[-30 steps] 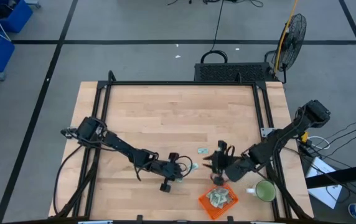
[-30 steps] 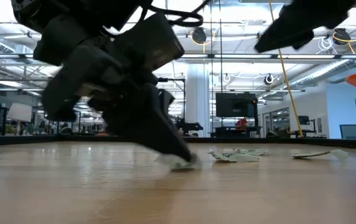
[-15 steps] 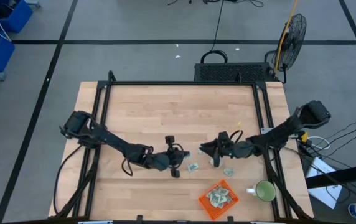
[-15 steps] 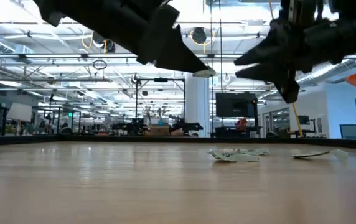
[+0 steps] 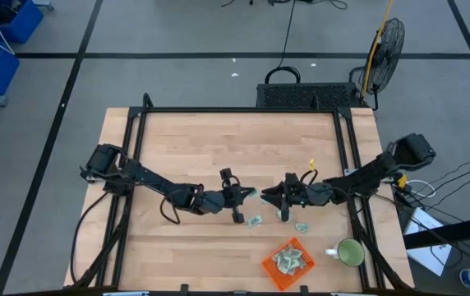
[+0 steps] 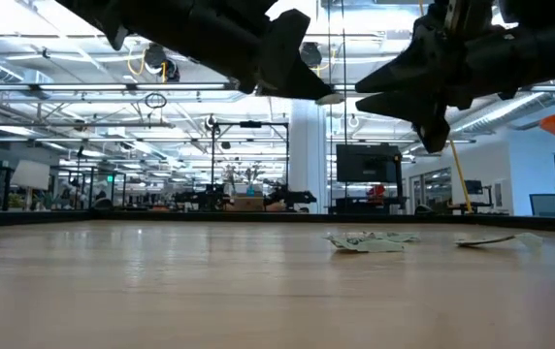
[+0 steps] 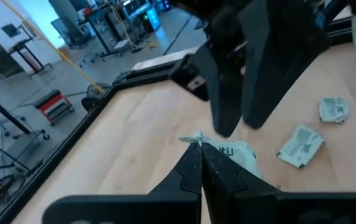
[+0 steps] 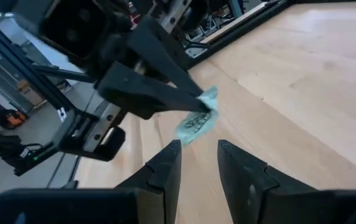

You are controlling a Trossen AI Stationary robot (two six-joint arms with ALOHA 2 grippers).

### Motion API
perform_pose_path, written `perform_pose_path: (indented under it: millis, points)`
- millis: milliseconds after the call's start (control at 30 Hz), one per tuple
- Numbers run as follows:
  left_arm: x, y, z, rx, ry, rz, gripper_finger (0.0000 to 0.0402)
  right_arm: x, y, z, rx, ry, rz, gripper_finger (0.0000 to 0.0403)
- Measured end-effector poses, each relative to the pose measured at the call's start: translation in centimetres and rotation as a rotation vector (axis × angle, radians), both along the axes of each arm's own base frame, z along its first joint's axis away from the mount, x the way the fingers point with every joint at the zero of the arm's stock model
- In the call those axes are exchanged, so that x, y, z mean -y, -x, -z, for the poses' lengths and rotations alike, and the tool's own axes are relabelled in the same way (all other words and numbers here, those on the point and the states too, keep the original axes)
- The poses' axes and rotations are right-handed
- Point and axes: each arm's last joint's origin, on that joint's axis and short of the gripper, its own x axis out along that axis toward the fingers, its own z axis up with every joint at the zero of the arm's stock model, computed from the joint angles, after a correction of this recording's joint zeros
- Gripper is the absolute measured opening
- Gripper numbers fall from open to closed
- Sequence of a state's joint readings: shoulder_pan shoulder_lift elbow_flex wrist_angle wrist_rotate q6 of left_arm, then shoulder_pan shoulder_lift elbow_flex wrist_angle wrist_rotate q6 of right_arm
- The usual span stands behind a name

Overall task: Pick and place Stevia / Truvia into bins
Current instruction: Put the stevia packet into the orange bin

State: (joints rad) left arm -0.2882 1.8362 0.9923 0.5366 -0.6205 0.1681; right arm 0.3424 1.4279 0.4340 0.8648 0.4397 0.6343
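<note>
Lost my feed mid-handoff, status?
Left gripper shut on sachet, raised mid-table. Right gripper open, facing it. Three loose sachets on table; orange basket near front edge.

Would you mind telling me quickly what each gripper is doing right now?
Left gripper: closed, holding a sachet above the table.
Right gripper: open, empty, facing the left one.

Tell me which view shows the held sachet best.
Right wrist view: the sachet hangs clear from the shut left gripper. Left wrist view shows it partly behind the fingers; high view only a speck; low view only an edge.
</note>
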Motion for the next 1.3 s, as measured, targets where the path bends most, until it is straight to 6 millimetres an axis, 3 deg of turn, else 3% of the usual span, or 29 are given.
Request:
perform_pose_path:
  millis: [200, 433, 1033, 1300]
  points:
    - [0.1, -0.2, -0.4, 0.008, -0.010, 0.020, 0.0014, 0.5, -1.2, 0.1, 0.006, -0.033, 0.033, 0.0100]
    - [0.3, -0.6, -1.1, 0.015, -0.047, 0.033, 0.0009, 0.8, -2.4, -0.6, 0.060, -0.052, -0.054, 0.0100]
    - [0.4, -0.1, -0.4, -0.066, -0.126, -0.055, 0.0009, 0.5, -2.4, -0.5, 0.054, -0.106, -0.057, 0.0100]
    - [0.9, 0.0, -0.6, -0.052, -0.126, -0.049, 0.0007, 1.3, -2.4, 0.1, -0.002, -0.092, 0.053, 0.0100]
